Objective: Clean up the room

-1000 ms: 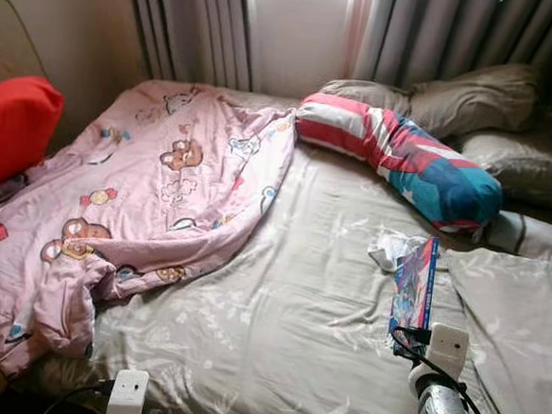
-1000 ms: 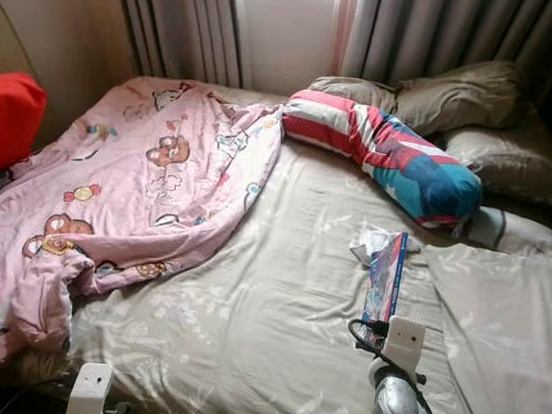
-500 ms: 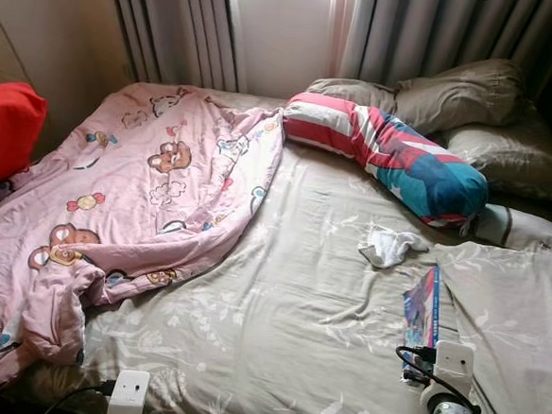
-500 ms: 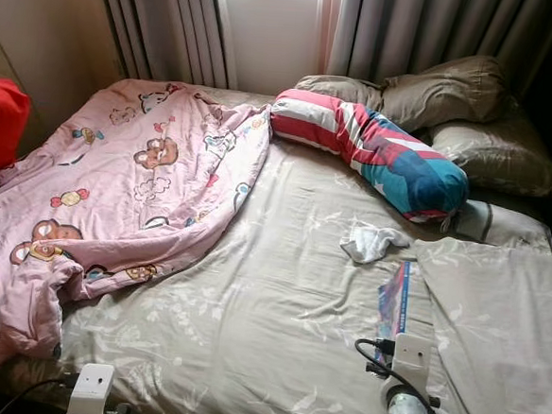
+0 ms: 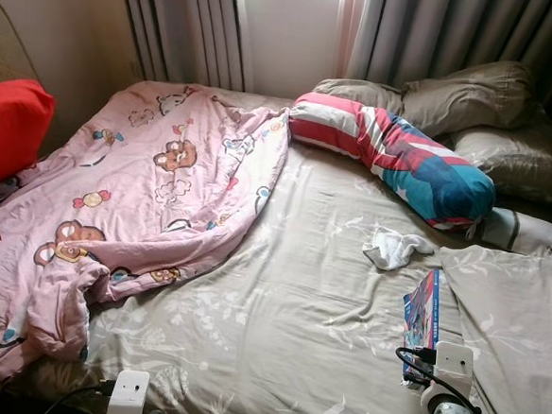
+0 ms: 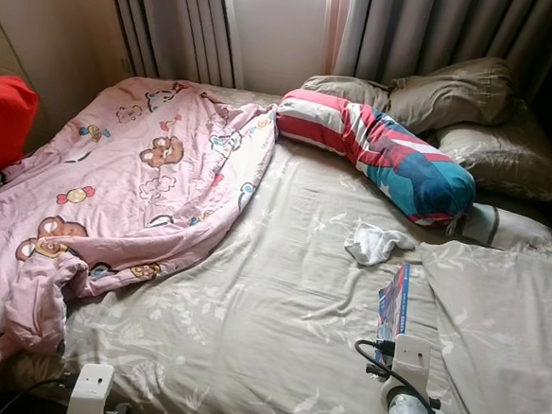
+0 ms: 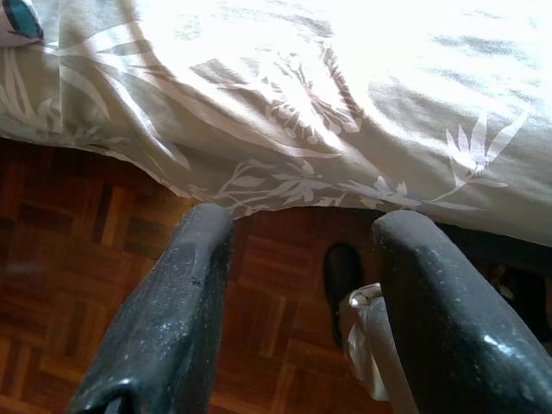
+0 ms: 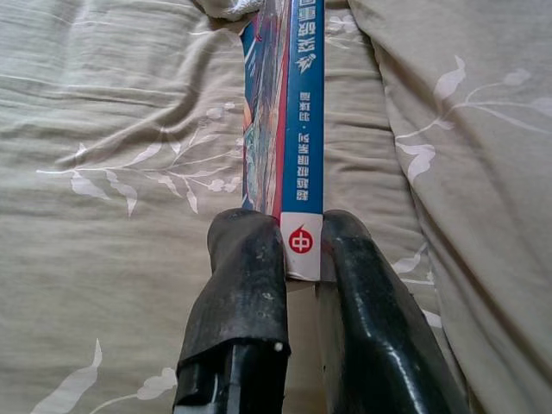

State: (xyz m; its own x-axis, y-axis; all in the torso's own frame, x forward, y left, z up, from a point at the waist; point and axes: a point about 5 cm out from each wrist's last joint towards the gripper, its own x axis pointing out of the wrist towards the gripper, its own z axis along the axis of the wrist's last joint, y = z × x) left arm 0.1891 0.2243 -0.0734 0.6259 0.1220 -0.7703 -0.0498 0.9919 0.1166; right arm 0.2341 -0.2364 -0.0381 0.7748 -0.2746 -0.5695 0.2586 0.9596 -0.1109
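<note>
soft daylight from the window (image 5: 288, 28) behind; the sheet (image 7: 388, 78) glares white, corners dim.

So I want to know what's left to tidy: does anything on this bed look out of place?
Yes. A crumpled white cloth lies loose on the sheet below the striped bolster. The pink quilt is bunched to one side, unmade. The right tool grips a blue book on edge.

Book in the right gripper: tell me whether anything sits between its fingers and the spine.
Nothing visible does. The right gripper is already shut on the book, one finger on each side of the spine, above the bedsheet.
</note>
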